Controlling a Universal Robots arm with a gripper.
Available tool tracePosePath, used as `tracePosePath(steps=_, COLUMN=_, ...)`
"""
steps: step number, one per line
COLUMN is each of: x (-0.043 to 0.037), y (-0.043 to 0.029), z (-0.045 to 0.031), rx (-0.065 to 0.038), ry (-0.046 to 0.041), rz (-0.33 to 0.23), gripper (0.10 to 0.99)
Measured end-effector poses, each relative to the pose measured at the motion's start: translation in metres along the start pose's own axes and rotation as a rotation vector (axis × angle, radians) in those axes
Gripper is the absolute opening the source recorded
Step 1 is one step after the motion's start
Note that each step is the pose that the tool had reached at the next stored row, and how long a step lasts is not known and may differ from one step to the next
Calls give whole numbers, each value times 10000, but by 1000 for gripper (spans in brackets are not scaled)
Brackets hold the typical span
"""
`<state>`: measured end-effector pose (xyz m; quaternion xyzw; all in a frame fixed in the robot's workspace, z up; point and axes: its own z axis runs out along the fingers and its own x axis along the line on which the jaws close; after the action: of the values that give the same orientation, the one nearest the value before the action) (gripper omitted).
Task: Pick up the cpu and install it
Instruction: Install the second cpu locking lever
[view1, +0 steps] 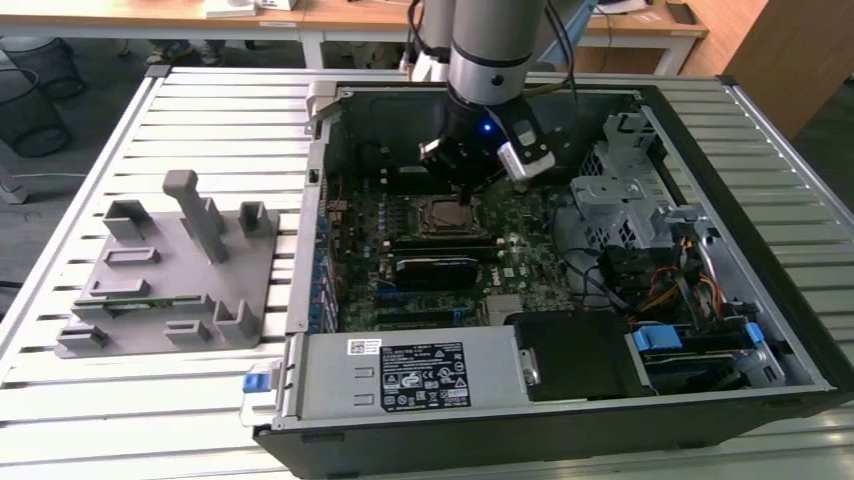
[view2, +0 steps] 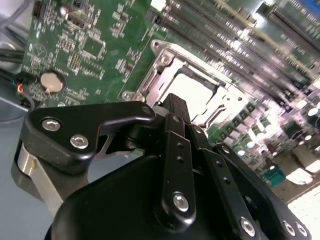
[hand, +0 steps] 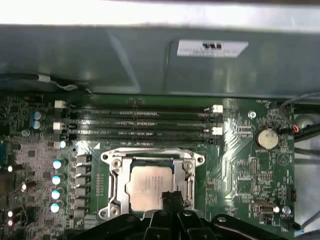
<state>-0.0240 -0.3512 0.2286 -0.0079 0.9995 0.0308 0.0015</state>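
Note:
The cpu (hand: 147, 185), a silver-grey square chip, lies flat inside the open metal frame of the motherboard socket (hand: 116, 170). In the second wrist view its pale top (view2: 196, 92) shows just beyond the black fingers (view2: 175, 107). My gripper (hand: 172, 199) hangs straight over the socket with its two fingertips pressed together, their tip at the chip's edge. Nothing shows between them. In the exterior view the gripper (view1: 463, 204) reaches down into the open computer case onto the socket (view1: 441, 214).
Memory slots (hand: 145, 122) run beside the socket, and a coin battery (hand: 265, 138) lies on the board. The case holds a power supply (view1: 400, 372), a metal drive cage (view1: 627, 180) and cables (view1: 667, 290). A grey fixture block (view1: 174, 265) stands on the slatted table (view1: 227, 110).

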Motion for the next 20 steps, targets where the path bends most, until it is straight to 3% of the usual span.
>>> tracePosePath(steps=6, x=3, y=-168, z=-9, rx=0, ry=0, rz=-2, gripper=106)
tracePosePath(steps=11, x=-7, y=-201, z=-11, rx=-75, ry=29, rz=1, gripper=106)
tracePosePath(steps=15, x=-28, y=-218, z=-11, rx=-169, ry=172, rz=10, gripper=106)
tracePosePath(steps=20, x=-26, y=-313, z=-17, rx=-173, ry=175, rz=8, gripper=106)
